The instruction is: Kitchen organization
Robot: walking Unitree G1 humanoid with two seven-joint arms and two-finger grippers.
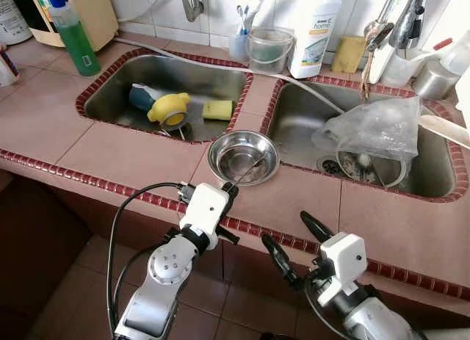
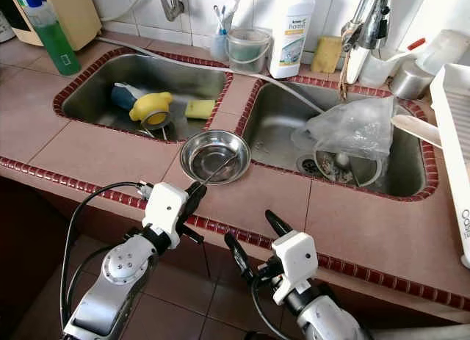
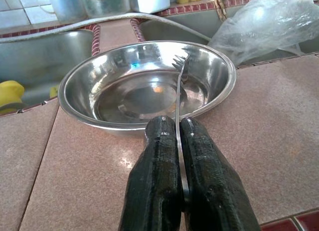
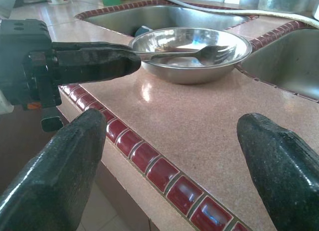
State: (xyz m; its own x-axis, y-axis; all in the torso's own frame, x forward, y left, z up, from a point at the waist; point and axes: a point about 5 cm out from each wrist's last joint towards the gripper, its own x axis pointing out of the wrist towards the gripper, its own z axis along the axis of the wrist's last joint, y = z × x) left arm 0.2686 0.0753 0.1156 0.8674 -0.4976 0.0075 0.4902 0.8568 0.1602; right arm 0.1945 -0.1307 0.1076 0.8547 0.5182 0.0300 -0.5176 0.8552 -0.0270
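plastic bag (image 1: 378,127) hides drain contents | green bottle (image 1: 71,28) top cropped

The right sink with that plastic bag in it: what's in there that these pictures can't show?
- Under the plastic bag, head views: the crumpled film hides the sink floor beneath it.
- Round thing at the drain, head views: partly covered by the bag, too unclear to name.
- Faucet: cut off by the top edge.

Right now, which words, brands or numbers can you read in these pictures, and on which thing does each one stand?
"home": on the label of the white bottle behind the sinks; the small print above and below it is too blurred to read.
Green bottle: it has a label, but the text is too small to read.
White rack at the right edge: a few dark letters at its edge, cut off, not readable.
Bowl and fork: no text.
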